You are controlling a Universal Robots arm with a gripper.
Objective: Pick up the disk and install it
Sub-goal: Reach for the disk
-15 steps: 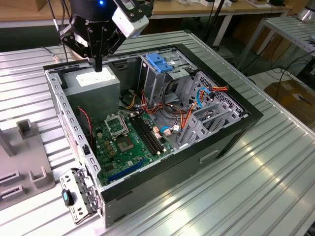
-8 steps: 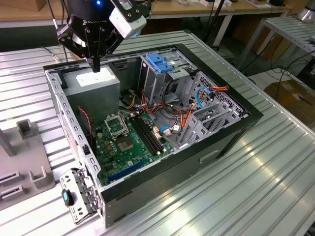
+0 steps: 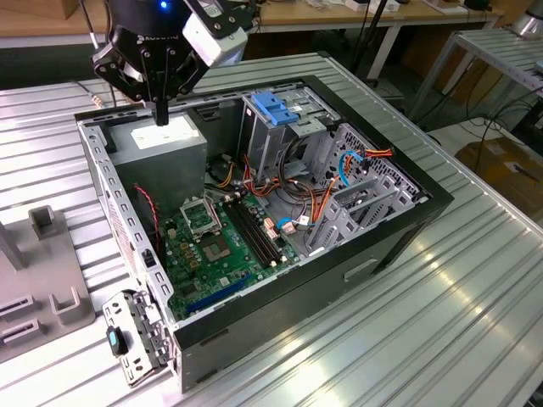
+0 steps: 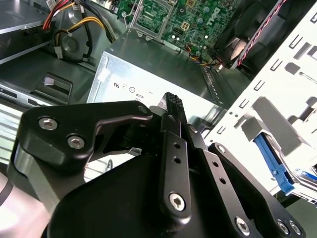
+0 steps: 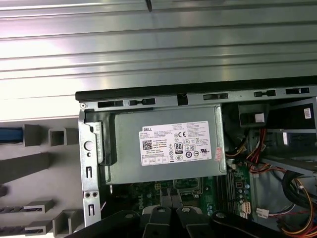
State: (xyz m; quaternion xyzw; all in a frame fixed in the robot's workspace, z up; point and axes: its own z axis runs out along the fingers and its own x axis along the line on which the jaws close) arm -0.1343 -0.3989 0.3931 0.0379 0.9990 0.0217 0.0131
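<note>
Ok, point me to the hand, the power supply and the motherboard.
hand (image 3: 161, 120): exterior view, between its fingertips.
power supply (image 5: 166, 144): first wrist view, on its white label.
motherboard (image 3: 204, 275): exterior view, on its green surface.

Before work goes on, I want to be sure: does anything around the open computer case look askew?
In the exterior view, at the computer case's nearest corner, a metal bracket juts outward at a tilt, as if unlatched. Nothing else looks spilled or damaged.

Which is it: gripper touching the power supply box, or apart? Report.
Cannot tell. In the exterior view the gripper overlaps the power supply box, hiding any gap.
</note>
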